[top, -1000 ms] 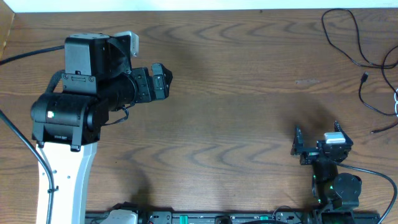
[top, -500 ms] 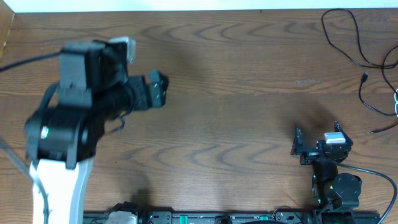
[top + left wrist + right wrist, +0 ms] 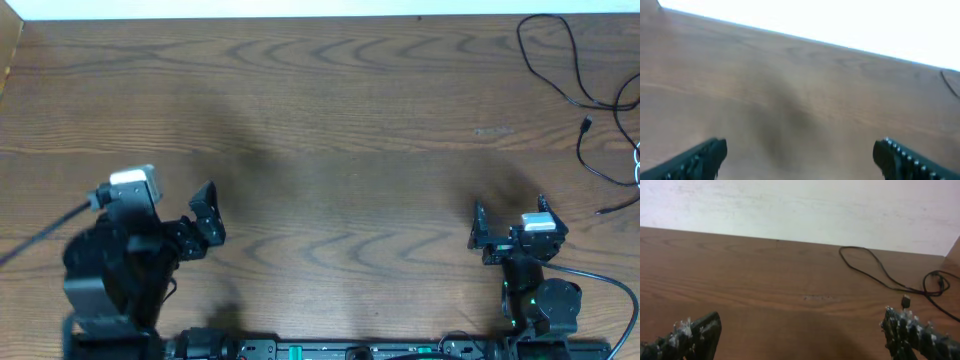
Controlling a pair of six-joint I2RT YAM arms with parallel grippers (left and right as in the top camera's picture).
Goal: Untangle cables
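A thin black cable (image 3: 556, 62) lies in loose loops at the table's far right corner, with a small plug (image 3: 586, 124) at one end. It also shows in the right wrist view (image 3: 875, 271). A sliver of the white cable (image 3: 636, 158) shows at the right edge. My left gripper (image 3: 208, 216) is open and empty near the front left, far from the cables; its jaws (image 3: 800, 156) are spread wide over bare wood. My right gripper (image 3: 510, 214) is open and empty near the front right, well short of the cables; its jaws (image 3: 800, 335) hold nothing.
The wooden table (image 3: 340, 130) ends at a pale wall along its far edge. A mounting rail (image 3: 350, 350) runs along the front edge. A thick black wire (image 3: 600, 275) leads off from the right arm's wrist.
My left arm has swung from the upper left of the table down toward the front edge. The right arm and the cables have not moved.
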